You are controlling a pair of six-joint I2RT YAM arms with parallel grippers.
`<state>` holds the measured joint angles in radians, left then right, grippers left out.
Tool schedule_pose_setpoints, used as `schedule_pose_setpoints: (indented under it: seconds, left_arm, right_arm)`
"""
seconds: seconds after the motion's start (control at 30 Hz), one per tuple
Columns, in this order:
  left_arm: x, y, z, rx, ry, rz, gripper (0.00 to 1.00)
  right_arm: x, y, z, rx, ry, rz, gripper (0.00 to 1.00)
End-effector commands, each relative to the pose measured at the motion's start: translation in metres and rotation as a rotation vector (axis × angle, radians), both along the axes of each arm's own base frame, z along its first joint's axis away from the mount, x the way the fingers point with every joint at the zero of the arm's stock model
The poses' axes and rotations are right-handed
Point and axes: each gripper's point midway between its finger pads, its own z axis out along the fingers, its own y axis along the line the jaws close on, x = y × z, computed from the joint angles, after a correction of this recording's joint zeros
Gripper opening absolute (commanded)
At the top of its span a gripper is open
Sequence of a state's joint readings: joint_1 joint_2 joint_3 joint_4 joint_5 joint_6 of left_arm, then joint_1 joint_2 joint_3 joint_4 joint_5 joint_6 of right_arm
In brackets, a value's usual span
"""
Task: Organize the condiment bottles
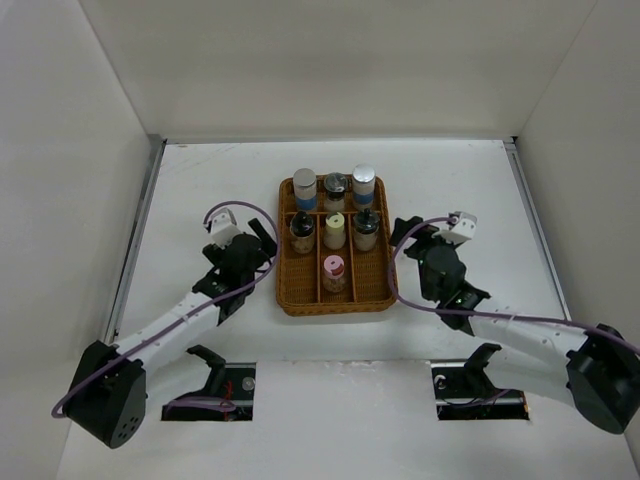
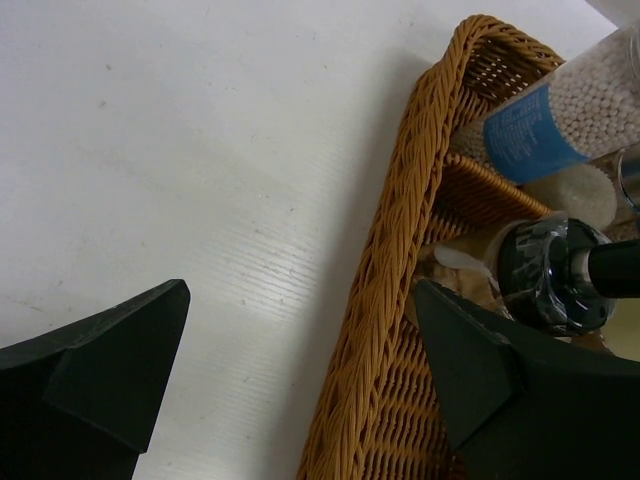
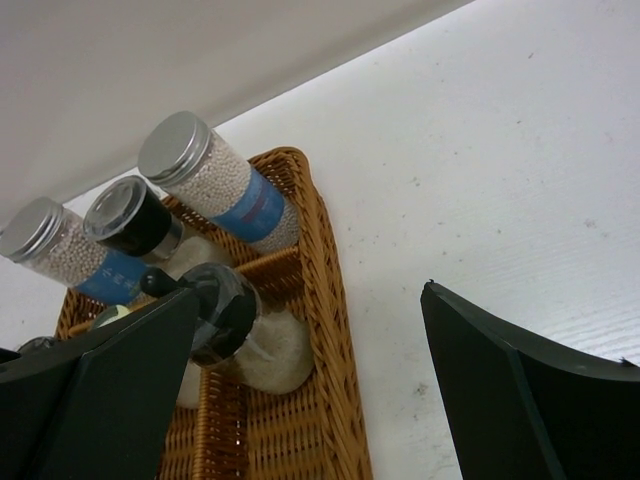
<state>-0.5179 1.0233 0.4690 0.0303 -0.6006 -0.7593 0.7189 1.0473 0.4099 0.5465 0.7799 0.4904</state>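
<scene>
Seven condiment bottles stand in the brown wicker tray [image 1: 335, 307]. The back row holds a blue-banded silver-capped bottle [image 1: 305, 188], a dark-capped one [image 1: 334, 190] and a second blue-banded one [image 1: 363, 185]. The middle row holds a dark-capped [image 1: 302, 232], a cream-capped [image 1: 335, 230] and a dark-capped bottle [image 1: 366, 229]. A pink-capped bottle [image 1: 334, 272] stands in front. My left gripper [image 1: 267, 245] [image 2: 300, 290] is open, beside the tray's left rim [image 2: 400, 220]. My right gripper [image 1: 404, 235] [image 3: 312, 290] is open, hovering by the right rim [image 3: 330, 260]. Neither holds anything.
White walls enclose the table on the left, back and right. The left wrist view shows a blue-banded bottle [image 2: 545, 125] and a dark cap [image 2: 545, 270] close to my right finger. The right wrist view shows a dark-capped bottle [image 3: 235, 310] by my left finger.
</scene>
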Motion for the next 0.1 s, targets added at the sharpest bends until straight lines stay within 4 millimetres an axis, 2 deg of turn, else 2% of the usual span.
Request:
schedule_pose_setpoints:
  seconds: [0.0, 0.07]
  left_arm:
    - [0.0153, -0.0050, 0.0291, -0.012, -0.080, 0.007, 1.00]
    - [0.0177, -0.0038, 0.0299, 0.013, -0.065, 0.006, 1.00]
  right_arm:
    - [0.0046, 0.0025, 0.0154, 0.041, -0.044, 0.000, 1.00]
    - [0.0050, 0.0017, 0.0130, 0.050, -0.041, 0.000, 1.00]
